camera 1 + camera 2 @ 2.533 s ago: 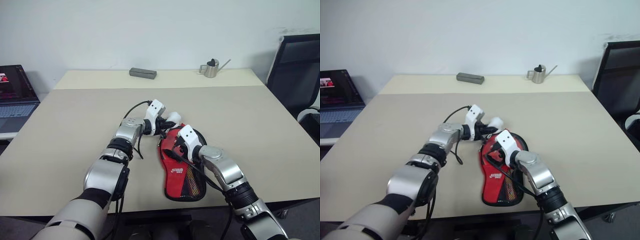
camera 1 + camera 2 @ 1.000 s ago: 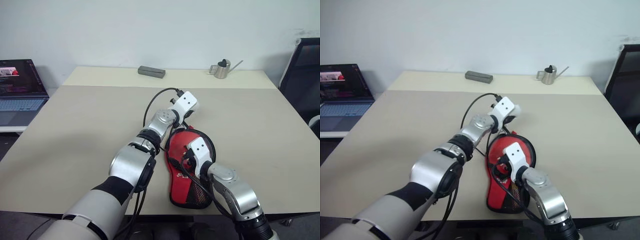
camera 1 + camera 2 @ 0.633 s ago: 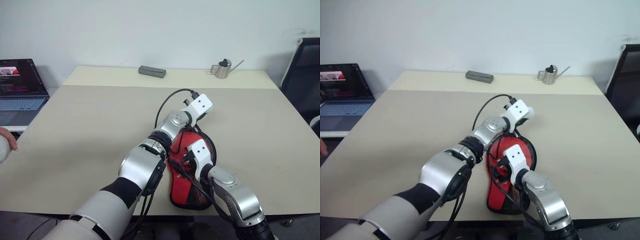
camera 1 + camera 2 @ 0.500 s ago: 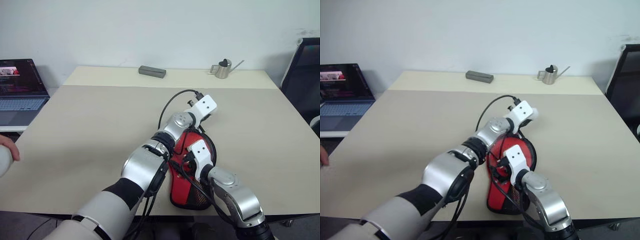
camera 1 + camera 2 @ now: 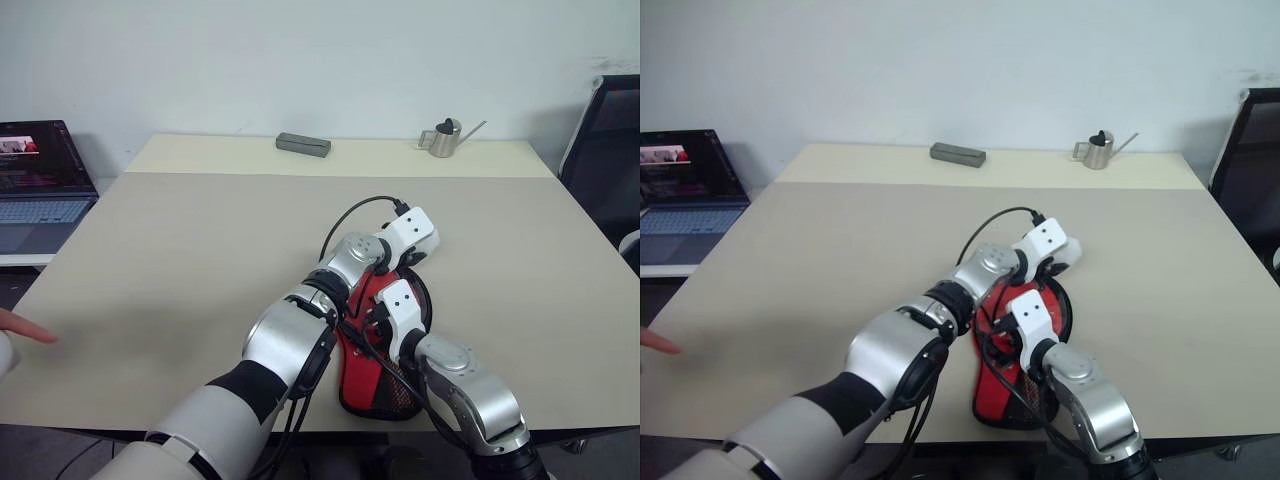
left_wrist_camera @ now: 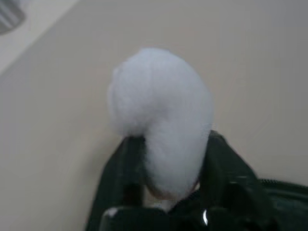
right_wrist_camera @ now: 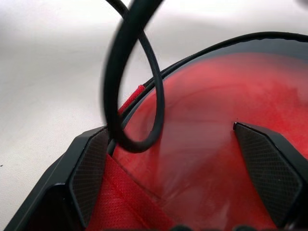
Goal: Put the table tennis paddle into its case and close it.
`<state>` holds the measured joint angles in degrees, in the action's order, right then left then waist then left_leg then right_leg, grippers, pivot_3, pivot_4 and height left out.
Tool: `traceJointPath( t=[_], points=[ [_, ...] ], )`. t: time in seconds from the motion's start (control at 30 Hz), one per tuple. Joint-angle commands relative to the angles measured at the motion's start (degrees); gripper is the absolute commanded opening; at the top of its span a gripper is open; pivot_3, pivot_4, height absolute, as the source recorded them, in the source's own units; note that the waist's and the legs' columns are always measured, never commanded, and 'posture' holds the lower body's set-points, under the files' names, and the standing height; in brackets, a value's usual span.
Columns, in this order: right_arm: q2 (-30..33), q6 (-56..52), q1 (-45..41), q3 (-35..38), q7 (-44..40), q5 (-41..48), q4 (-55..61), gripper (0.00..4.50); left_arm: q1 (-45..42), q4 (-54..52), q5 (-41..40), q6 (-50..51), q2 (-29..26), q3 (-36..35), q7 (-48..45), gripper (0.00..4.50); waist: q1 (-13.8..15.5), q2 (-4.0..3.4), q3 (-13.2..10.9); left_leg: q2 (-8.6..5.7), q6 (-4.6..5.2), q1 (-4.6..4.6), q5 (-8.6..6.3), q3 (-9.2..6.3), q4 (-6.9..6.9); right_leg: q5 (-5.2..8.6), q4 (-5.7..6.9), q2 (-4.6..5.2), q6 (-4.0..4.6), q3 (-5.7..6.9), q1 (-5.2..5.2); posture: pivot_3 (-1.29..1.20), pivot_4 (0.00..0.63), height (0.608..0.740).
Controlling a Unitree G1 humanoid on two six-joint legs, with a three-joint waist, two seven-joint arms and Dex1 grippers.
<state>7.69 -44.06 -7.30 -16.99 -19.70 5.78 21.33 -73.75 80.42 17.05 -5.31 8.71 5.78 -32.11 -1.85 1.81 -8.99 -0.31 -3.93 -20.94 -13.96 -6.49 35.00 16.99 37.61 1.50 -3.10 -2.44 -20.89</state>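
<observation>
The case [image 5: 372,362] lies flat near the table's front edge, red side up with its black mesh panel nearest me. My left arm crosses over it, and my left gripper [image 5: 420,258] hangs at the case's round far end. A blurred white lump [image 6: 161,127] sits right in front of it in the left wrist view. My right gripper [image 7: 180,159] is open, its fingers [image 7: 91,168] wide apart over a smooth red face with a black zipper rim [image 7: 216,45]. The table tennis paddle is hidden; I cannot tell it from the case.
A black cable [image 7: 139,96] loops across in front of the right gripper. On the table [image 5: 180,260] at the back stand a grey box [image 5: 303,144] and a metal watering can [image 5: 443,138]. There is a laptop [image 5: 35,175] at the left, a black chair [image 5: 605,140] at the right, and a person's fingers [image 5: 25,328] at the left edge.
My left gripper has swung right, over the case's round end. The right arm has kept still. A person's hand has come in at the left edge.
</observation>
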Motion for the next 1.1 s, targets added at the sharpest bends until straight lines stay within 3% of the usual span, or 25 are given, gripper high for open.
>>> traceJointPath(
  t=[0.03, 0.33, 0.53, 0.63, 0.8, 0.9, 1.0, 1.1],
  points=[
    [1.30, -8.63, 4.15, -2.61, -0.77, 0.75, -10.03, 4.50, -0.09, -1.72, -0.40, -0.27, 1.20, -0.40, 0.21, 2.95, -0.01, -0.01, 0.05, 0.00, 0.00, 0.00, 0.00, 0.00, 0.00, 0.00, 0.00, 0.00, 0.00, -0.01, 0.00, 0.00, 0.150, 0.740],
    [1.35, -7.62, 0.72, -3.15, -2.28, 0.45, -13.11, 4.50, -2.54, -2.03, -3.45, 1.11, -6.97, -5.93, 9.88, 2.95, -1.07, -0.03, 0.12, 0.06, 0.00, 0.10, 0.00, 0.02, 0.00, 0.00, 0.05, -0.05, -0.01, -0.04, 0.01, 0.00, 0.150, 0.740],
    [1.96, -6.74, -1.29, -3.11, -3.57, 0.26, -15.35, 4.50, -2.33, -2.68, -7.12, 2.94, -13.25, -10.33, 6.77, 2.95, -1.27, 0.09, 0.25, 0.09, -0.01, 0.16, 0.01, 0.00, 0.00, -0.01, 0.11, -0.08, -0.01, -0.02, 0.06, 0.00, 0.150, 0.740],
    [2.43, -6.19, -2.55, -2.88, -4.32, 0.05, -16.60, 4.50, -0.20, -3.79, -10.57, 2.55, -17.25, -12.60, -1.99, 2.95, -1.47, 0.07, 0.25, 0.11, -0.02, 0.20, 0.02, 0.01, 0.01, -0.01, 0.16, -0.09, -0.01, -0.02, 0.06, 0.00, 0.150, 0.740],
    [3.23, -5.50, -3.89, -1.22, -5.92, 0.54, -17.79, 4.50, 6.03, -8.41, -16.61, 2.04, -22.17, -13.91, -26.05, 2.95, -1.45, -0.02, 0.38, 0.16, -0.05, 0.27, 0.05, 0.01, 0.00, -0.01, 0.28, -0.14, 0.00, -0.02, 0.07, 0.00, 0.150, 0.740],
    [3.90, -4.93, -4.51, 0.13, -6.95, 1.14, -18.56, 4.50, 9.87, -11.88, -16.87, 1.57, -23.57, -11.96, -31.68, 2.95, -1.40, 0.01, 0.40, 0.15, -0.04, 0.28, 0.06, 0.02, 0.02, -0.01, 0.29, -0.13, 0.01, -0.03, 0.09, 0.00, 0.150, 0.740],
    [4.52, -5.48, -4.74, 1.72, -7.49, 2.34, -17.73, 4.50, 19.51, -25.44, -18.71, 4.06, -25.05, -8.80, -38.94, 2.95, -1.40, -0.05, 0.45, 0.14, -0.04, 0.28, 0.06, 0.00, 0.02, -0.01, 0.29, -0.13, 0.02, -0.08, 0.12, 0.00, 0.150, 0.740],
    [5.45, -6.36, -5.47, 3.45, -8.48, 3.96, -15.33, 4.50, 28.22, -41.21, -21.70, 9.41, -25.85, -7.50, -39.86, 2.95, -1.19, -0.07, 0.43, 0.16, -0.04, 0.21, 0.06, -0.04, 0.01, 0.00, 0.29, -0.11, 0.05, -0.09, 0.09, 0.00, 0.150, 0.740]
  ],
)
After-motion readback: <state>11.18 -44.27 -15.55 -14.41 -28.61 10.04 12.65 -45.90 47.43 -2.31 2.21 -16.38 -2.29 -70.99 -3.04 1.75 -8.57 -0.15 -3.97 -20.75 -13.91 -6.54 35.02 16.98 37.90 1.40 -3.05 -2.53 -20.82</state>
